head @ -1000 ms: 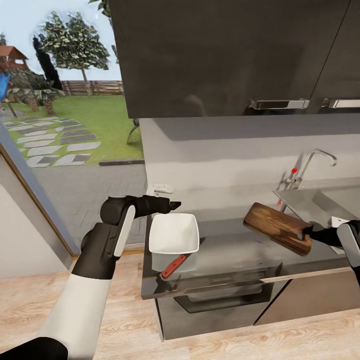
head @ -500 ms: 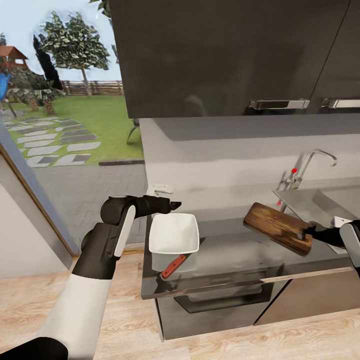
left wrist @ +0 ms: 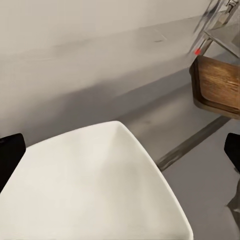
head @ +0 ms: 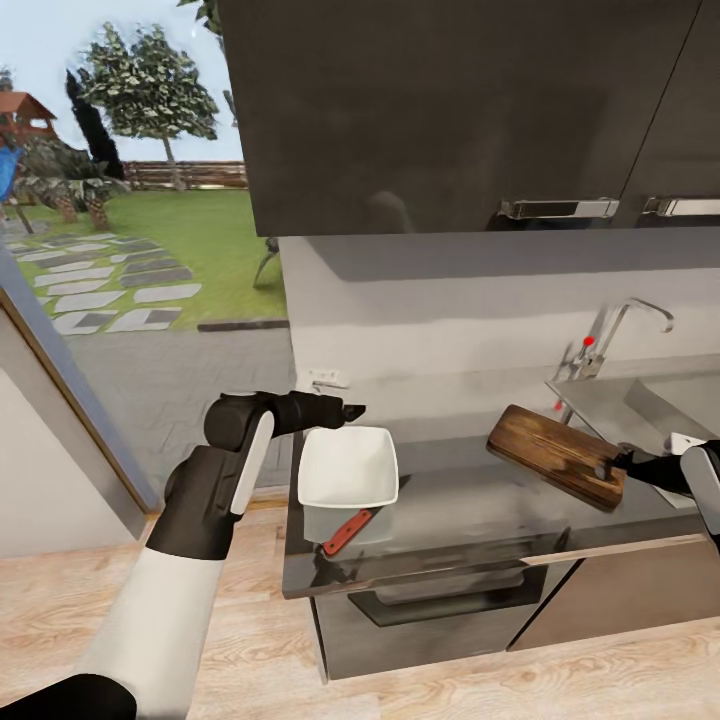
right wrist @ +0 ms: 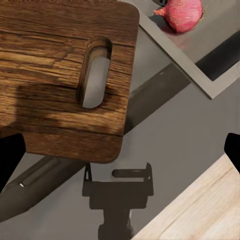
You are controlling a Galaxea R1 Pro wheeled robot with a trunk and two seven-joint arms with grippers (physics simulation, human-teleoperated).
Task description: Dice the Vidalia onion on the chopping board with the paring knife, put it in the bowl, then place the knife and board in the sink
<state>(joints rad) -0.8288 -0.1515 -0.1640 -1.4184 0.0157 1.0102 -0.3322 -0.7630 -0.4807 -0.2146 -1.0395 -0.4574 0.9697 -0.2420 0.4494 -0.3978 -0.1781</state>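
The knife (head: pixel 347 531) lies on the bench (head: pixel 450 520) near its front edge, at 6 o'clock of the bowl (head: pixel 348 467) and just beside it. The left hand (head: pixel 349 409) hovers at the bowl's 12 o'clock, fingers spread wide. At 3 o'clock the right hand (head: pixel 618 463) is at the board's (head: pixel 553 452) slotted end, fingers wide; the board looks tilted beside the sink (head: pixel 640 405). The onion (right wrist: pixel 180 13) sits in the sink.
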